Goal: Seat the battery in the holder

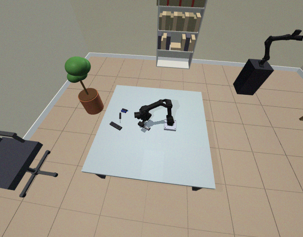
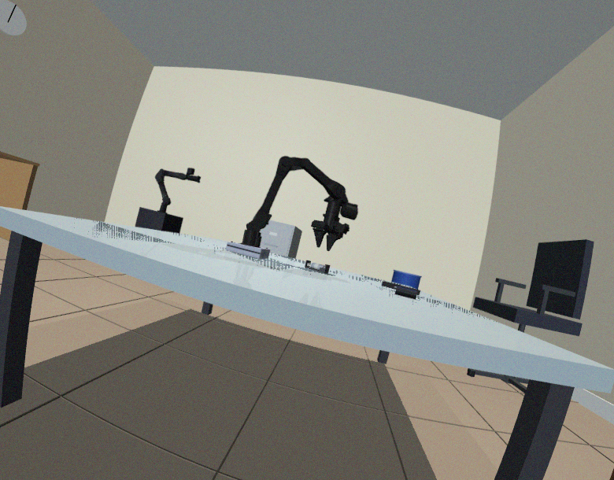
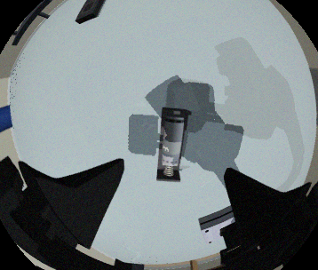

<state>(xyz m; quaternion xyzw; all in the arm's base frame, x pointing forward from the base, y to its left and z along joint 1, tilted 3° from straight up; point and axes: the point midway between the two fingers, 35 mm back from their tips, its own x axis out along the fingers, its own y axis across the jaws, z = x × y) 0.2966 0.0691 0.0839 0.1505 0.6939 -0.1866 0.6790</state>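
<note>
The black battery holder [image 3: 176, 114] [image 1: 147, 129] [image 2: 320, 268] lies on the pale table [image 1: 146, 165] [image 2: 245, 304] [image 3: 98, 85]. The grey battery [image 3: 170, 138] lies lengthwise in it and looks straight, with one end at the holder's dark far end. A light metal part shows at the near end. My gripper [image 3: 177, 170] [image 2: 324, 242] [image 1: 141, 123] is open wide and empty. It hangs a short way above the holder and touches nothing. In the wrist view both dark fingers stand well apart, on either side of the holder.
A black remote [image 1: 115, 125] [image 3: 94, 2], a screwdriver [image 1: 119, 115] and a small blue object [image 1: 124, 110] [image 2: 407, 277] lie farther left on the table. The arm's base plate [image 1: 170, 127] [image 2: 248, 251] sits to the holder's right.
</note>
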